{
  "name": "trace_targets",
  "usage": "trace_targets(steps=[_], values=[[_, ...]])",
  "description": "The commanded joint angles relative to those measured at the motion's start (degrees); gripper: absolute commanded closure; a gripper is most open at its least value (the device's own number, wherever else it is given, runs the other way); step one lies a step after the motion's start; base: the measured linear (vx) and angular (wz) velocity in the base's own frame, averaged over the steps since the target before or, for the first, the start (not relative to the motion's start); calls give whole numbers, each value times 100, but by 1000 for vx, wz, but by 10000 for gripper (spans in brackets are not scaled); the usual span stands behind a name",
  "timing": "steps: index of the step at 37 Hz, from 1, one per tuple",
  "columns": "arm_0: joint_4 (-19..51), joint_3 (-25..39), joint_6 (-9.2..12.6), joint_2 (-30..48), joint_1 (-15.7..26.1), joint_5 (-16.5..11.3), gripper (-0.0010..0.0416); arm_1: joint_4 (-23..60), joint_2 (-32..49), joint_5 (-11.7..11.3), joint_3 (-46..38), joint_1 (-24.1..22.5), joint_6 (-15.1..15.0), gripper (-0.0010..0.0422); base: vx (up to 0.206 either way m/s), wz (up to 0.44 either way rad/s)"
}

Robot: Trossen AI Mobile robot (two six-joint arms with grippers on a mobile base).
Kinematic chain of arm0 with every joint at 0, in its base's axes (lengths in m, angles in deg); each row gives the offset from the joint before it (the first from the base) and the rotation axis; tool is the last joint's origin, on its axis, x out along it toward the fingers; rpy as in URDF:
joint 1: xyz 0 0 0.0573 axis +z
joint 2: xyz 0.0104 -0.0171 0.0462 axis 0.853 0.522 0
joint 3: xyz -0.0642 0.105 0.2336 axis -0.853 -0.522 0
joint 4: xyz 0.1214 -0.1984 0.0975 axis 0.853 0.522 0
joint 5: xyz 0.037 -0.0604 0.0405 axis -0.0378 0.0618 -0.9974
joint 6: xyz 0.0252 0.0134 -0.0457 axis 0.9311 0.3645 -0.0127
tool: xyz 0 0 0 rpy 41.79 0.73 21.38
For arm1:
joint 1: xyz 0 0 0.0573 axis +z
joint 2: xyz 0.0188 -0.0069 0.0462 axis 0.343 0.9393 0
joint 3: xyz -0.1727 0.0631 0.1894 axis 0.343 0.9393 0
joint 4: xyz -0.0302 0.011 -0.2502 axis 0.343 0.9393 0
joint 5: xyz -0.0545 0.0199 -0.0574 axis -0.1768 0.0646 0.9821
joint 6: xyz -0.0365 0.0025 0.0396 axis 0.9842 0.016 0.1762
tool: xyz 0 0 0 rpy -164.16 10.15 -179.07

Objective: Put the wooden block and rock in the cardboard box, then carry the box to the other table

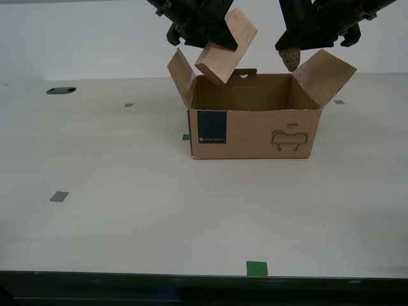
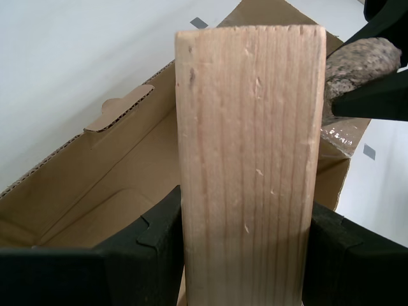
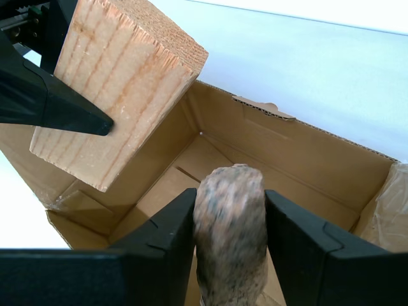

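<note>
The cardboard box [image 1: 255, 131] stands open on the table, flaps spread, blue label and line drawing on its front. My second gripper [image 2: 245, 255] is shut on the wooden block [image 1: 226, 46], held tilted above the box's side nearer the exterior view's left. My first gripper [image 3: 229, 248] is shut on the rock [image 1: 292, 58], which hangs over the box's opening nearer the exterior view's right. The block [image 2: 248, 159] fills the second wrist view, with the rock [image 2: 360, 64] beyond it. Below the rock [image 3: 231, 236] the box floor [image 3: 166, 191] looks bare. The block [image 3: 115, 89] also shows there.
The box rests on a smooth off-white table [image 1: 127, 210] with a dark front edge. Small grey-green tape squares [image 1: 58, 196] dot it, and a bright green one [image 1: 257, 268] lies near the front. A dark round hole [image 1: 61, 90] sits at the exterior view's far left.
</note>
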Motion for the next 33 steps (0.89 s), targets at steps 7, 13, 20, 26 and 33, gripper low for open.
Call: trace_targets(steps=[7, 13, 20, 26, 33], values=[[-11, 2, 254, -7, 4, -37, 192, -15, -11, 52, -11, -11, -13, 286, 0, 0], [2, 4, 481, -7, 4, -37, 131, -17, -11, -339, -24, -24, 221, 211, 0, 0], [20, 2, 518, -7, 4, -39, 64, -13, -11, -385, -22, -42, 229, 129, 0, 0], [98, 4, 520, -7, 4, -39, 30, -13, -11, -125, -28, -48, 280, 88, 0, 0], [306, 42, 754, -103, 4, -39, 21, 177, -11, -9, -275, -52, 850, 81, 0, 0]])
